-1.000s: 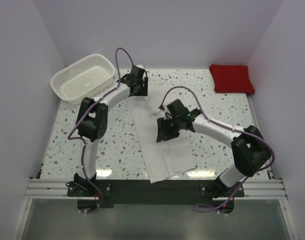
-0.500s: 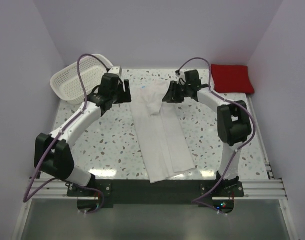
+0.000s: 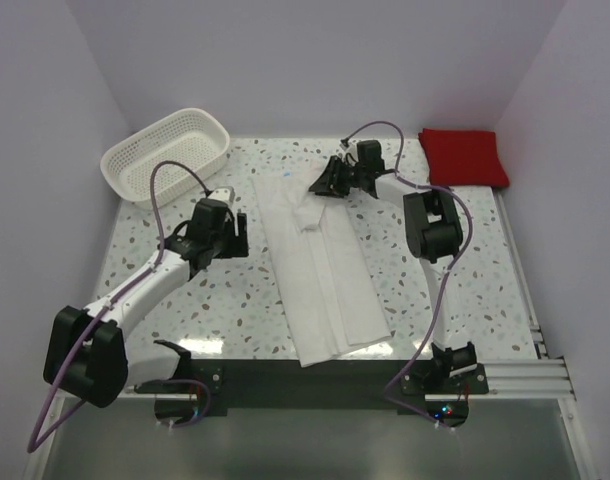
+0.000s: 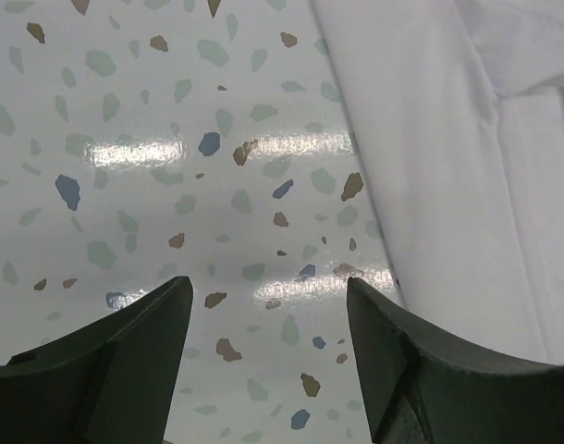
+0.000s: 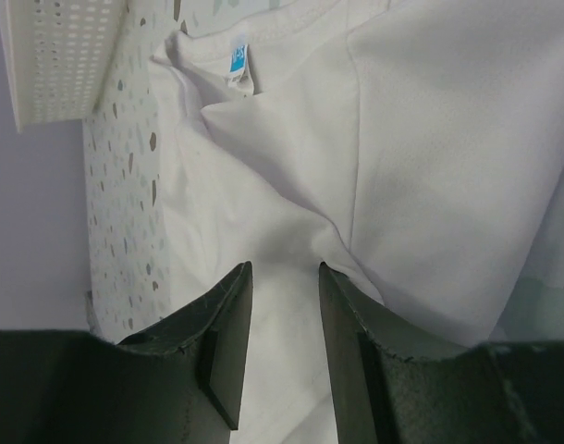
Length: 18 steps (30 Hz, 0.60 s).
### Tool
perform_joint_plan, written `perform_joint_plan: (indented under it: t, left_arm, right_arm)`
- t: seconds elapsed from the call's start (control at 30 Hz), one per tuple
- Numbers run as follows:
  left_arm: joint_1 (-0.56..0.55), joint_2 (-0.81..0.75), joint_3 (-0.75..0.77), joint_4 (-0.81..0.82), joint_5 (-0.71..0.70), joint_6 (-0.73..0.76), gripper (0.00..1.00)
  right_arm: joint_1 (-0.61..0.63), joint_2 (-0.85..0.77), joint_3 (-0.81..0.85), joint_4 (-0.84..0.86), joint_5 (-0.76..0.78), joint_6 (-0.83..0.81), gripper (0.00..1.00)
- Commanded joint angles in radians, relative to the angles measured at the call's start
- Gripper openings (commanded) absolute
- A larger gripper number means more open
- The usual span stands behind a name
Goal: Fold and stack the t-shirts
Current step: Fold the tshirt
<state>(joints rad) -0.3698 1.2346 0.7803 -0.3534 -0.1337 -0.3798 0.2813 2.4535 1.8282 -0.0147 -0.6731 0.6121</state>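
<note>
The white t-shirt (image 3: 325, 270) lies down the centre of the bench (image 3: 235, 310) as a long strip, sides already folded in, collar at the upper end; the red t-shirt (image 3: 463, 157) sits folded in the upper right corner, well apart. The step in hand looks like the crosswise fold. The right gripper (image 5: 284, 270) is at the collar end, its jaws narrowly apart astride a ridge of cloth; whether they pinch it I cannot tell. The left gripper (image 4: 268, 287) hovers over bare bench just left of the strip, jaws wide and empty. Next, it likely needs to take the other collar corner.
</note>
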Motion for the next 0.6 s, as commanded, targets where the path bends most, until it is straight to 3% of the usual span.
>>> perform_joint_plan:
  t: [0.0,0.3,0.57]
  left_arm:
    - [-0.001,0.012,-0.013,0.094,-0.009,0.001,0.72]
    - [0.000,0.040,-0.030,0.114,-0.035,0.021,0.72]
    - [0.000,0.072,-0.026,0.123,-0.003,0.015,0.72]
  right_arm:
    - [-0.014,0.041,0.039,0.022,0.044,0.043,0.40]
    - [-0.155,0.039,-0.127,0.165,0.188,0.222,0.45]
    - [-0.180,0.044,0.029,0.065,0.073,0.144,0.52]
